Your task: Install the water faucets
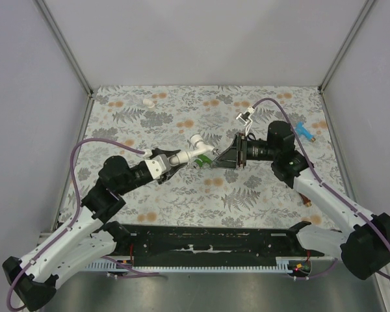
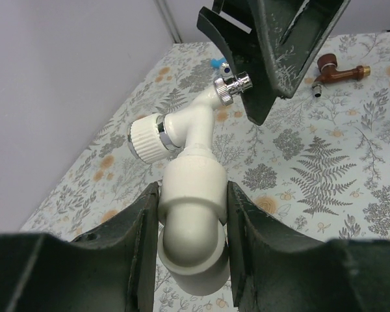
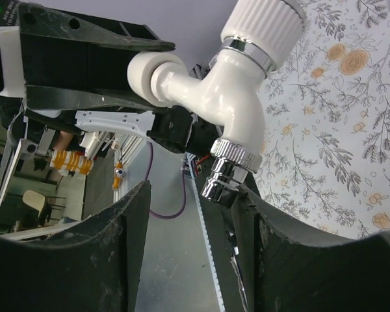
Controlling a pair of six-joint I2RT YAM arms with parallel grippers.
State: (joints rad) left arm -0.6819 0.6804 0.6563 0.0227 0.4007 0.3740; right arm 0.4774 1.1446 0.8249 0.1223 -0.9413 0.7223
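My left gripper (image 1: 180, 158) is shut on a white elbow pipe fitting (image 2: 192, 208) and holds it above the table. The white faucet (image 2: 182, 127) sits in that fitting's top end, its ribbed knob to the left and its chrome spout (image 2: 233, 86) pointing at my right gripper (image 1: 217, 159). In the right wrist view the white faucet (image 3: 231, 84) hangs in front of the right gripper (image 3: 195, 247), which is open, with the chrome spout (image 3: 227, 172) against one fingertip (image 3: 247, 201). A green faucet (image 1: 206, 161) lies on the table under both grippers.
A blue faucet (image 1: 303, 130) lies at the right edge of the floral mat (image 1: 182, 195). A reddish-brown faucet (image 2: 338, 68) lies on the mat beyond the right gripper. A small white fitting (image 1: 147, 102) lies at the back left. Grey walls close in three sides.
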